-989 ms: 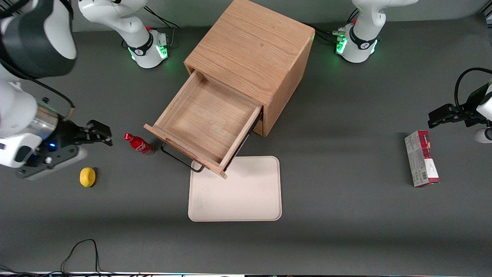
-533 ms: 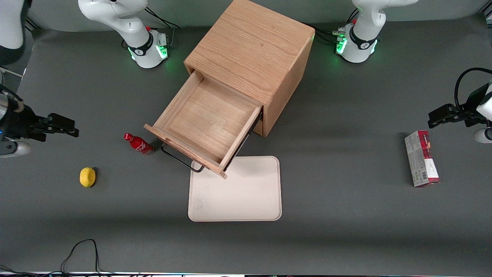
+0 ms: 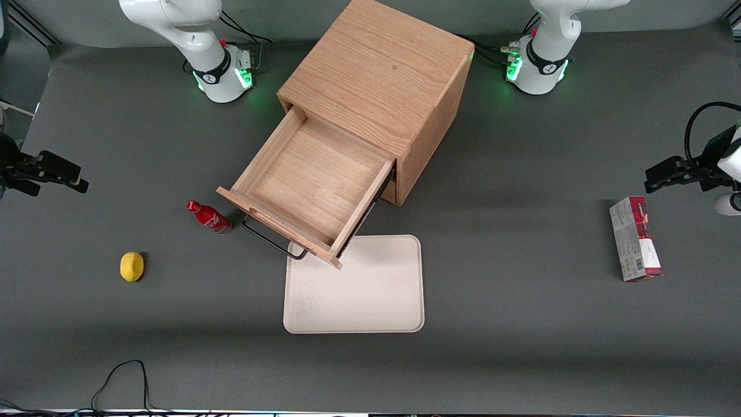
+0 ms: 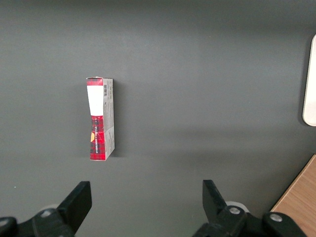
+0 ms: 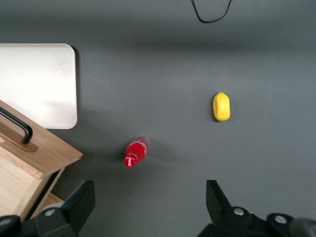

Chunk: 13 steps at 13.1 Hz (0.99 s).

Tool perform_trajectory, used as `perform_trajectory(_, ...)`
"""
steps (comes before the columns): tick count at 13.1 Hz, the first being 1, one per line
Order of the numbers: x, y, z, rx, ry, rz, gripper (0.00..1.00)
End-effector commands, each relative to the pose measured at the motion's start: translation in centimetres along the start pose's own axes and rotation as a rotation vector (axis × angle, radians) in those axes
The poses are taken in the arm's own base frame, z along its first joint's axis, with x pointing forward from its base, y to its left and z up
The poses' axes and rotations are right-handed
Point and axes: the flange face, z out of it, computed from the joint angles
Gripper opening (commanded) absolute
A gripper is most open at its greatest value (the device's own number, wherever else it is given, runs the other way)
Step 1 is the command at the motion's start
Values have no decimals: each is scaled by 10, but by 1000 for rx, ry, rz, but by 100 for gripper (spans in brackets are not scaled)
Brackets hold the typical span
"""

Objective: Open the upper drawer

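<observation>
The fingers (image 5: 79,205) of the gripper (image 5: 148,207) are spread wide apart and grasp nothing. The gripper (image 3: 58,174) hangs above the table (image 3: 521,347) at the working arm's end, well apart from the cabinet (image 3: 382,75).

Seen from the right wrist camera, a red bottle (image 5: 136,152) and a lemon (image 5: 221,106) lie on the table under the gripper. In the front view the red bottle (image 3: 208,216) rests just beside the drawer's handle (image 3: 272,240), and the lemon (image 3: 132,266) is nearer the front camera, toward the working arm's end.

The upper drawer (image 3: 310,182) is pulled far out of the cabinet, showing its bare wooden floor. Its front corner overhangs the edge of a cream tray (image 3: 359,295), which lies flat in front of the cabinet.

A red and white box (image 3: 634,238) lies toward the parked arm's end of the table.
</observation>
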Motion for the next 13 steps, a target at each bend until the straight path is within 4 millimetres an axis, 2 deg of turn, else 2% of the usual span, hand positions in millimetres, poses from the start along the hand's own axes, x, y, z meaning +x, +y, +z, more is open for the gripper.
perform_trajectory(1, -9, -7, 1, -36, -1, 8, 100)
perform_trajectory(7, -14, -2, 5, -53, -77, 20, 100)
perform_trajectory(8, -14, -6, 6, -53, -81, 21, 100)
perform_trajectory(13, -14, -1, 7, -53, -83, 28, 100)
